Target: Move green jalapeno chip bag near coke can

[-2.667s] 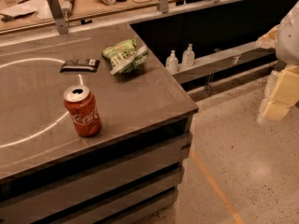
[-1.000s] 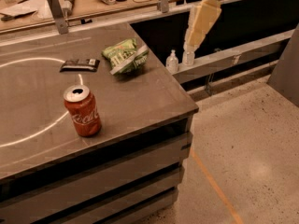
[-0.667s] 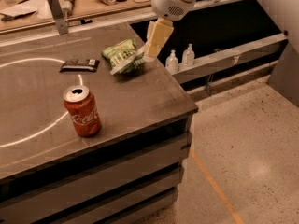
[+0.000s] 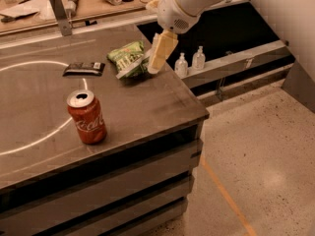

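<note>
While the grey counter (image 4: 147, 107) carries everything, we see the coke can (image 4: 87, 117) upright near its front, well apart from the green jalapeno chip bag (image 4: 127, 58) lying farther back. Our gripper (image 4: 155, 64) hangs at the bag's right edge, perhaps touching it. We cannot tell whether it is open.

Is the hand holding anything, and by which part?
Cannot tell. The hand is at the right edge of the green jalapeno chip bag, which lies on the table; whether it grips that edge is not visible.
</note>
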`<state>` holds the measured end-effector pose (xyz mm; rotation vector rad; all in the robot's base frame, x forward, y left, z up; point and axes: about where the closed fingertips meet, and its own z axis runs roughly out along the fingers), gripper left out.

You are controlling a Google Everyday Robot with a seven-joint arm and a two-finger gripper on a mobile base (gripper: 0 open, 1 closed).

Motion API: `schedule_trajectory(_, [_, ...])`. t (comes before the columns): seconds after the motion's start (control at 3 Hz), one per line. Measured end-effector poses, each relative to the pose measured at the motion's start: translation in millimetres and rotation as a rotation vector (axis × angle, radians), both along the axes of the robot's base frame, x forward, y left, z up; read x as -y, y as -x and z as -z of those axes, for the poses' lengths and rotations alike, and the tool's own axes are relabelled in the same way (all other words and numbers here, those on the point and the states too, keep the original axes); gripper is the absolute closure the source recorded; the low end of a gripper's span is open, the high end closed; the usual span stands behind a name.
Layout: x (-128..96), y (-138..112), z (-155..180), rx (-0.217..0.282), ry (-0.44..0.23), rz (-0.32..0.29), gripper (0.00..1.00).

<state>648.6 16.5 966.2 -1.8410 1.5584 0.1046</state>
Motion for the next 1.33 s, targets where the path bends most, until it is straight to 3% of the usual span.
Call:
schedule_trajectory(0.67, [-24.9,-22.8,65.8,-0.089,-0.024,-0.024,0.00])
schedule_trajectory(1.33, [-46.2,-45.0,105.2,-0.104,-0.042,-0.013,0.40])
